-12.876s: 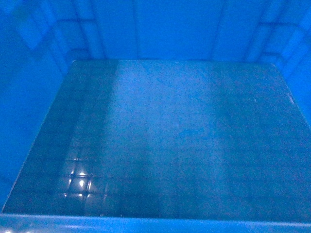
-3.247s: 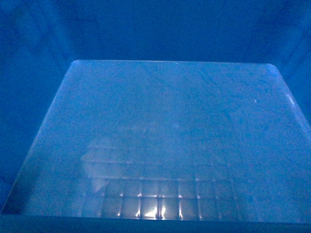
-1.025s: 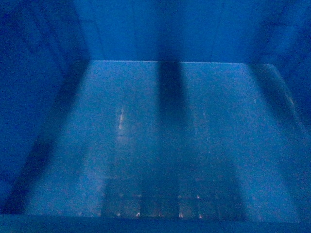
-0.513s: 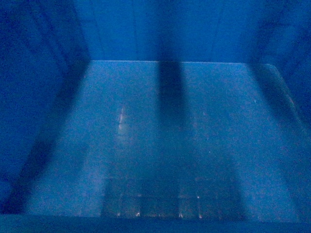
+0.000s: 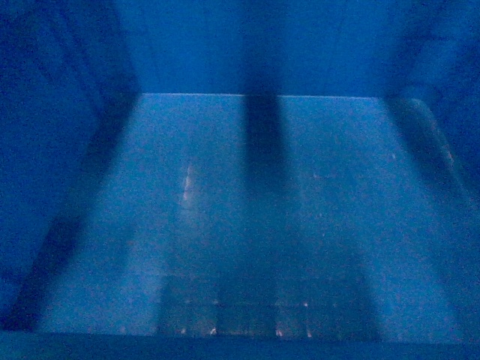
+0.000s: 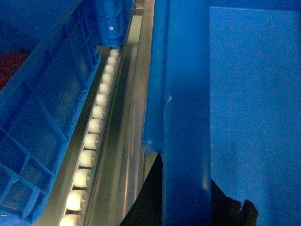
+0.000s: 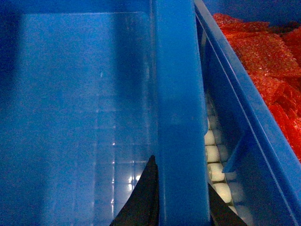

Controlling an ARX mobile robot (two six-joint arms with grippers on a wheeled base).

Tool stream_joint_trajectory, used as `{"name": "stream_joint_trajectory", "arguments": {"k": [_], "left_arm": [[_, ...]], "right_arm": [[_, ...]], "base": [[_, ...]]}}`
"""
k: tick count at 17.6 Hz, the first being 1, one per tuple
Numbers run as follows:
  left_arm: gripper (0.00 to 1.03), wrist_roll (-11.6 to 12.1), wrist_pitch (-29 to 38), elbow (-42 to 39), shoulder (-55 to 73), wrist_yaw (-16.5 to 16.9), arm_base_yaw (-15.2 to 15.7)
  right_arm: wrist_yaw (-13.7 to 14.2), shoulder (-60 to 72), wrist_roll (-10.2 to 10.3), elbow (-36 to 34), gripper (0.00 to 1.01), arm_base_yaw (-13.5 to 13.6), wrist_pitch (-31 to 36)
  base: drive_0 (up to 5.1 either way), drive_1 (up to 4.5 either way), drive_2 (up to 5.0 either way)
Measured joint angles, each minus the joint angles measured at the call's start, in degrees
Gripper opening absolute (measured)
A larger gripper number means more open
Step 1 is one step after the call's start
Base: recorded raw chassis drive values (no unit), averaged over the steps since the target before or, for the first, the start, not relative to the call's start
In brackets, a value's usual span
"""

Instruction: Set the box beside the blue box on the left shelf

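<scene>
Head view is basically all box point(image 5: 247, 217): you're looking straight down into it, dim floor with a dark stripe of shadow down the middle and a few glints near the close edge. The left gripper point(image 6: 188, 207) has its dark fingers on either side of the box's left rim, so it's clamped on that wall (only the finger bases show at the bottom of the left wrist view). Just left of that rim is the shelf point(image 6: 120, 141), a grey rail with a row of white rollers point(image 6: 91, 141) running away from the camera, and past the rollers sits a second crate point(image 6: 42, 117) with ribbed walls, near the box but apart from it. On the other side, the right gripper point(image 7: 181, 202) pinches the box's right rim the same way, black fingers straddling it. Right beside that rim there's another line of rollers, then a third crate point(image 7: 244, 108) full of red bags point(image 7: 268, 61) (crinkly plastic, can't tell what's in them).
</scene>
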Motion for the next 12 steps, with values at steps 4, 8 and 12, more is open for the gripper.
{"name": "stream_joint_trajectory", "arguments": {"k": [4, 8, 12], "left_arm": [[0.08, 0.7, 1.7, -0.3, 0.0, -0.9, -0.1], [0.11, 11.6, 22.2, -5.5, 4.5, -9.6, 2.3], [0.11, 7.2, 14.9, -2.9, 14.3, -2.6, 7.0]], "right_arm": [[0.1, 0.0, 0.0, 0.0, 0.09, 0.0, 0.1], [6.4, 9.5, -3.0, 1.1, 0.11, 2.0, 12.5], [-3.1, 22.8, 1.2, 4.9, 0.09, -2.4, 7.0]], "base": [[0.0, 0.00, 0.0], [0.0, 0.00, 0.0], [0.0, 0.00, 0.0]]}}
